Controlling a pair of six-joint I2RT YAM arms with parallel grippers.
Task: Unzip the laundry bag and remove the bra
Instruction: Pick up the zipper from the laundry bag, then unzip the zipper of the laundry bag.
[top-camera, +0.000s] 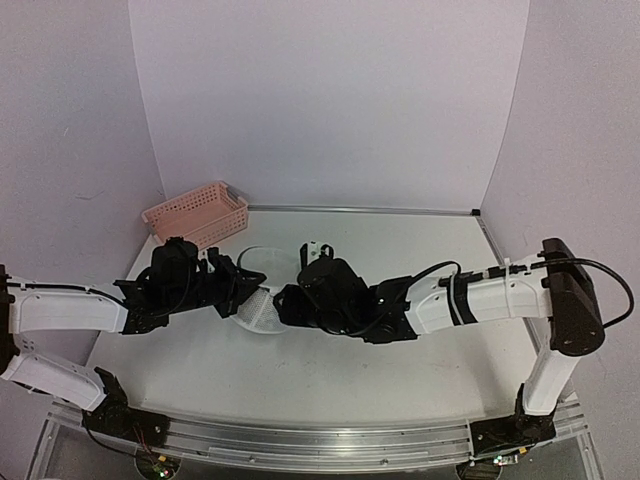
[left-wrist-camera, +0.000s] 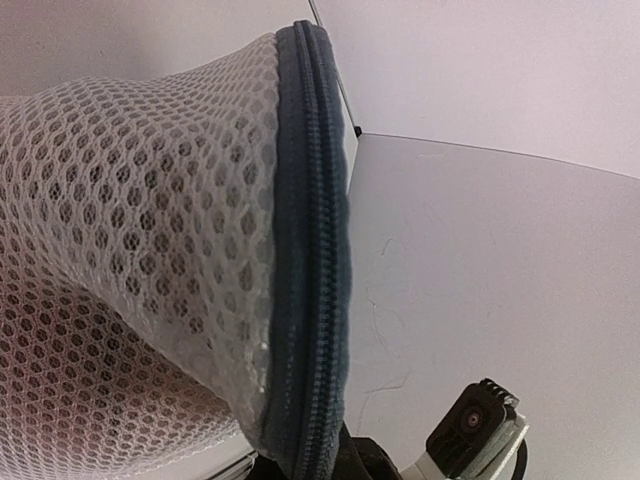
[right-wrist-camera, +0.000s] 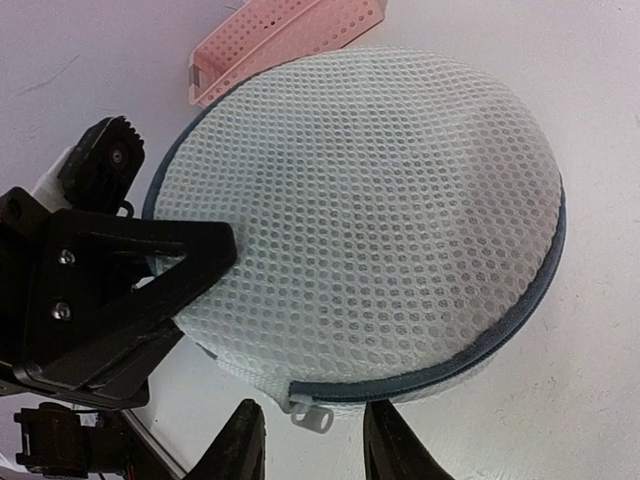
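The white bench (top-camera: 330, 370) is the biggest thing here, with pale walls around it. Two arms reach in over it and meet near the middle. The left arm (top-camera: 70, 310) comes from the left side and the right arm (top-camera: 500, 295) comes from the right side.

A pink basket (top-camera: 197, 213) with lots of little holes sits at the back left of the bench, close to the wall. It is near the bag but does not touch it.

The laundry bag (right-wrist-camera: 370, 210) is in the middle of the bench, right between the two arms. It is round and made of white net. It is tipped up on its edge, so its flat round lid faces the right wrist camera.

The left end effector (top-camera: 242, 287) is pinched onto the side of the bag. One black finger lies across the edge of the lid.

A dark grey zip rim (left-wrist-camera: 315, 250) runs around the bag. The zip looks closed along every part that shows.

The right end effector (right-wrist-camera: 315, 425) is open, with its two fingers spread apart just under the rim.

A tiny white zip pull (right-wrist-camera: 308, 414) hangs off the rim. It sits between the two spread fingers, and neither one touches it.
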